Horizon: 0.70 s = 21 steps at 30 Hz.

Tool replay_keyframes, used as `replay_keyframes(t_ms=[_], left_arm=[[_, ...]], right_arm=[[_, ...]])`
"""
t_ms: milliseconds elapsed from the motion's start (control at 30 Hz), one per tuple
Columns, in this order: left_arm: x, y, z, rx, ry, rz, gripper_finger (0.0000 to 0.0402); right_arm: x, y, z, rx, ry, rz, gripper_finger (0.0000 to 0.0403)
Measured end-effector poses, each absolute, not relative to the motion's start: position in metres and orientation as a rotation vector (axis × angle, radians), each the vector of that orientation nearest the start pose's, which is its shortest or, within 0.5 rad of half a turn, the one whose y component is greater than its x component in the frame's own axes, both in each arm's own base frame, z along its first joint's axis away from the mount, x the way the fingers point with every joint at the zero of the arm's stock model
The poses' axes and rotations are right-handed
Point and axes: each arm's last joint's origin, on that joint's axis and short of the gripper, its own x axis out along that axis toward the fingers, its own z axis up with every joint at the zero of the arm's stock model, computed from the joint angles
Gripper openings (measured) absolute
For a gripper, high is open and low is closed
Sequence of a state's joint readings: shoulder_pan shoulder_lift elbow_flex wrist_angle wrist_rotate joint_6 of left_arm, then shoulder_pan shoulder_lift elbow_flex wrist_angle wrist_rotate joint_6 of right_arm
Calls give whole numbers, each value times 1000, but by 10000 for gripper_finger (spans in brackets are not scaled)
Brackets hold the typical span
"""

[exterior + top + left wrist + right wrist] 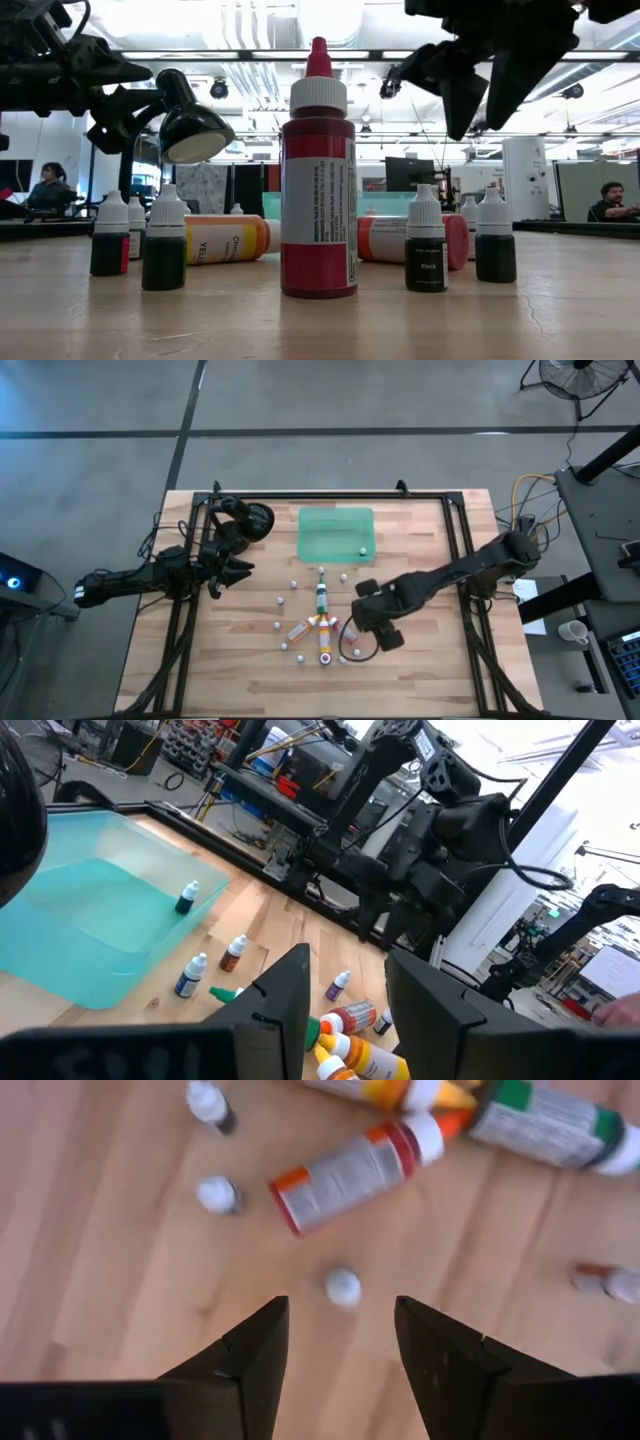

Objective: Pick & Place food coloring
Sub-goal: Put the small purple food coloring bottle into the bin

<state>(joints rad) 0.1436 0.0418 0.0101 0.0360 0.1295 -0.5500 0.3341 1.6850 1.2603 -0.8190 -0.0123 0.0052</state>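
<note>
Nearest the low camera stood a tall red bottle [318,175] upright on the wooden worktop [240,660], its white collar and red tip up; small dark dropper bottles [163,240] with white caps stood upright to either side of it, and a yellow-labelled bottle [225,240] lay on its side behind them; from above, the larger food coloring bottles lay together near the worktop's middle, a green one [321,597] lengthwise and an orange-capped one [300,630] angled beside it, with tiny white-capped bottles scattered around them; the translucent green tray [330,550] sat beyond the cluster, toward the far edge, and held a single small dropper bottle [362,547] near one corner, the rest of its floor bare; the right pincer [352,641] hung just beside the cluster on its right side, fingers parted and gripping nothing, and its wrist view showed a small white-capped bottle [342,1287] standing on the wood between the fingertips' line and an orange-labelled bottle [345,1172] lying flat; the left pincer [238,569] hovered well apart from the bottles, at the worktop's left, its fingers parted and empty.
</note>
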Motion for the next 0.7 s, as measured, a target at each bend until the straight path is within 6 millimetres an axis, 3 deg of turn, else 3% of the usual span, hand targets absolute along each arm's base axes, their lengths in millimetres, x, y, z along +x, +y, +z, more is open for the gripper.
replay_keyframes(t_ms=[333, 700], left_arm=[[99, 10, 167, -550, -4, 13, 106], [99, 11, 167, -550, -1, 13, 106]], right_arm=[[310, 110, 207, -185, 1245, 235, 176], [310, 110, 208, -185, 1236, 197, 176]])
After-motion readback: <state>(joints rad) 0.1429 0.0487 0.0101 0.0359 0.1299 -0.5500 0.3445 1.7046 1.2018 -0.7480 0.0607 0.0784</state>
